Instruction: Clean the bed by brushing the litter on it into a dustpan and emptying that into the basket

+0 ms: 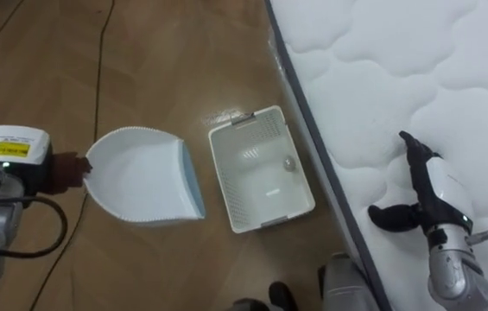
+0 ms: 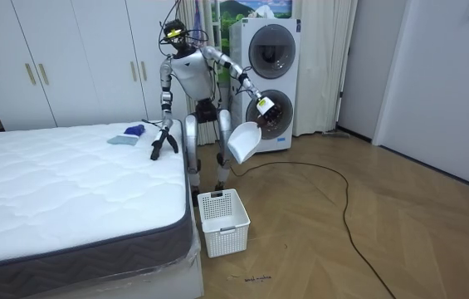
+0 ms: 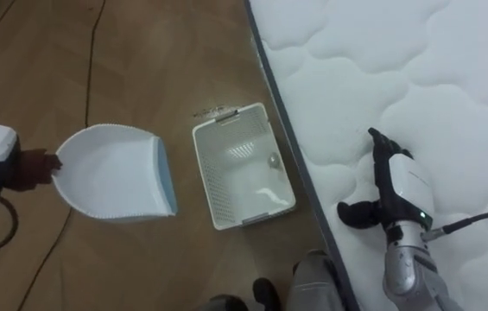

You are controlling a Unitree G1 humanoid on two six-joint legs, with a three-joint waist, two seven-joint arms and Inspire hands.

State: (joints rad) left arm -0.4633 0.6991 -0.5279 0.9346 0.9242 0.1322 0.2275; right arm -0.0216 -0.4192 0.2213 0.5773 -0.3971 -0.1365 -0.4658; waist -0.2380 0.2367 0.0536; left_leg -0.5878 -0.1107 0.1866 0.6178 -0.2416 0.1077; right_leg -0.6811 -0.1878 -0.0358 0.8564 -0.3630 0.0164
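Holding dustpan, basket beside mattress

Under the right hand, the mattress is showing quilted white cloth, matt and puffy. The hand itself is gleaming, smooth white plastic over black. In the left hand the dustpan is looking like smooth white plastic. Just beyond it the basket is showing perforated white plastic, and the floor is shining faintly as varnished wood.

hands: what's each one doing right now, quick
left hand: shut on the handle of the white dustpan
right hand: open, fingers straight, holding nothing, above the mattress
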